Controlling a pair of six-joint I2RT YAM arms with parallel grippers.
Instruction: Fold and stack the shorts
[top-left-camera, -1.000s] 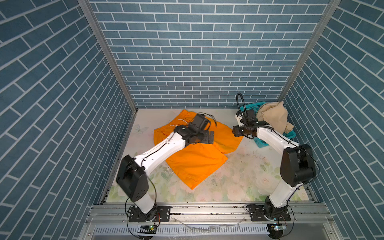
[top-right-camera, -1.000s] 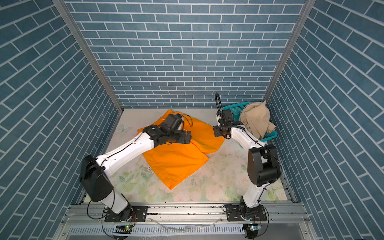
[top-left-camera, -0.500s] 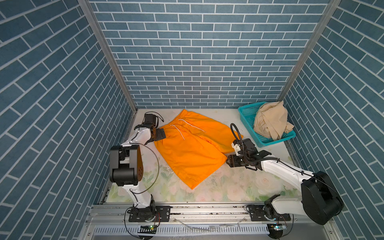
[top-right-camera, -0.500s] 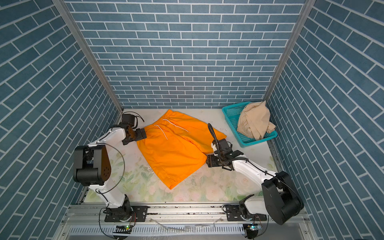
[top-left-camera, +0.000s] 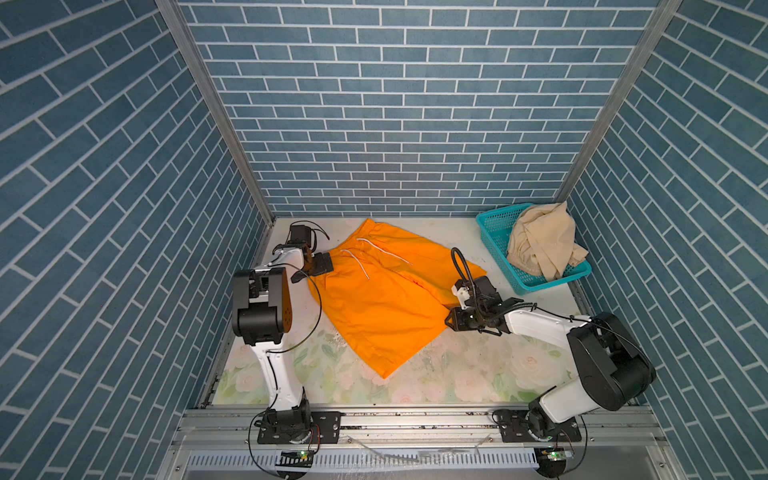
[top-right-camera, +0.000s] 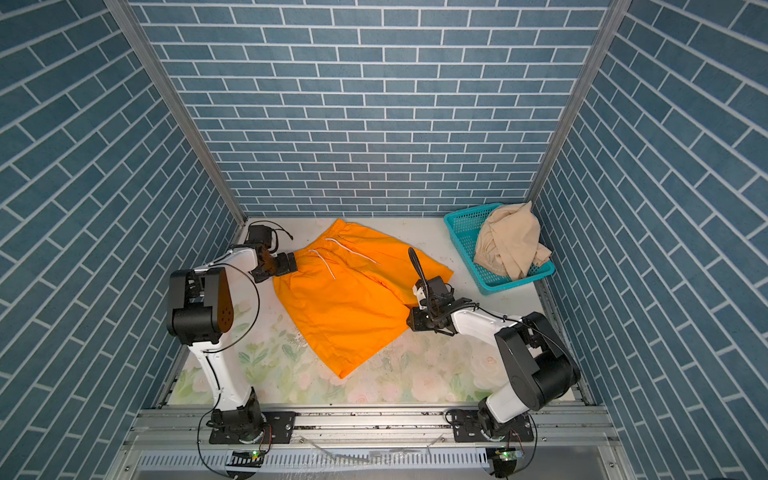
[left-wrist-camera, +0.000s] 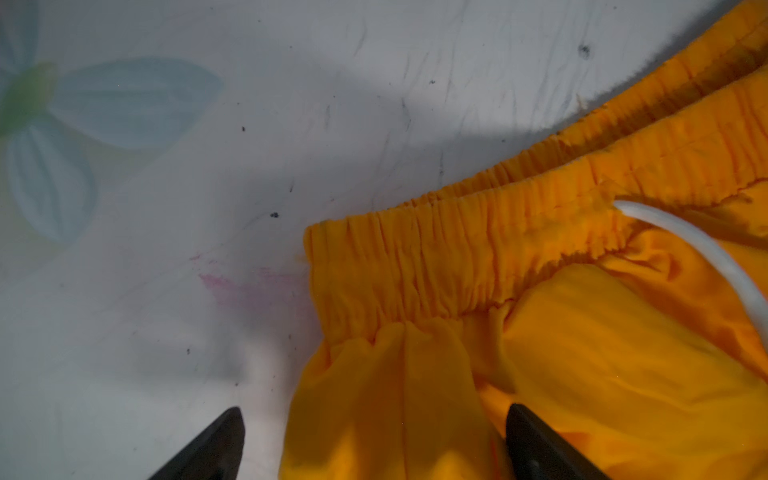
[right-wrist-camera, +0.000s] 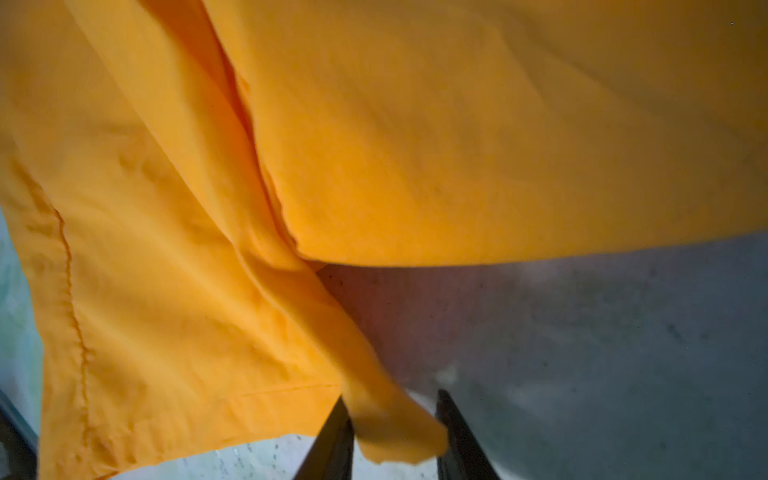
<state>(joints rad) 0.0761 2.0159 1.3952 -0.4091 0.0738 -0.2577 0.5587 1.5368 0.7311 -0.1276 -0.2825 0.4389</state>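
1. Orange shorts (top-left-camera: 382, 299) spread flat just beside the teal basket (top-left-camera: 494, 224); lying just as they were under both arms a second ago; waistband (left-wrist-camera: 457, 266) on the side away from the basket, legs pointing towards it.
2. Left gripper (left-wrist-camera: 374, 407) moved out to the waistband corner farthest from the basket; jaws wide apart, straddling that corner, clamped on nothing yet.
3. Right gripper (right-wrist-camera: 392, 397) brought down to the leg hem on the basket side; jaws drawn in within the last second, now closing on a tongue of orange cloth, not yet pinched.
4. Beige shorts (top-left-camera: 540, 245) heaped in the basket, spilling over its rim; unmoved throughout.
5. Judged: spreading finished, first fold about to begin; left corner ungripped, so a lift now likely to drag the cloth askew; stacking well off.
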